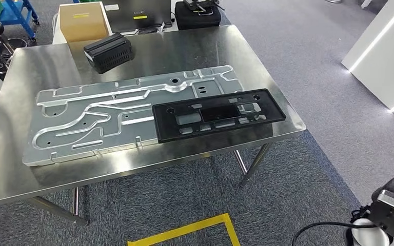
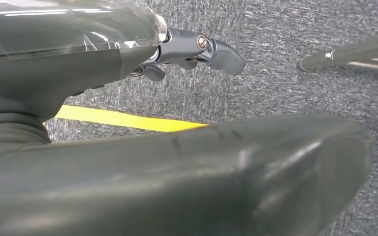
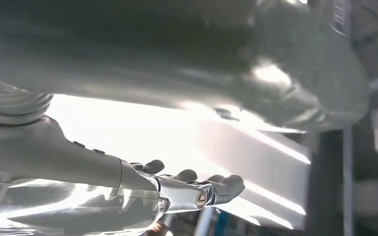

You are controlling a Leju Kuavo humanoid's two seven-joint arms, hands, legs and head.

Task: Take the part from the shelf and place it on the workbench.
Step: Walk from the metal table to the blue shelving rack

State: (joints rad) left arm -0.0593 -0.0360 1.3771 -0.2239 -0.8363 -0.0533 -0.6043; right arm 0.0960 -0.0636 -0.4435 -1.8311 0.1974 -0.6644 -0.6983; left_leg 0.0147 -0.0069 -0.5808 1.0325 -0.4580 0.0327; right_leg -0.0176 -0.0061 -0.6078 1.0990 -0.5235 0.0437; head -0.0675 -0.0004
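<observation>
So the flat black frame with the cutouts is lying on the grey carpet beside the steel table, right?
Not quite. The head view shows the flat black frame lying on top of the steel table, resting across the silver machined plate, not on the grey carpet.

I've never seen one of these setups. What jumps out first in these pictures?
A big machined aluminium plate with winding grooves lies flat across the shiny steel workbench. A black slotted panel lies on the plate's right end, reaching past it toward the bench edge. Behind them, near the bench's far left, sits a small black ribbed box.
</observation>
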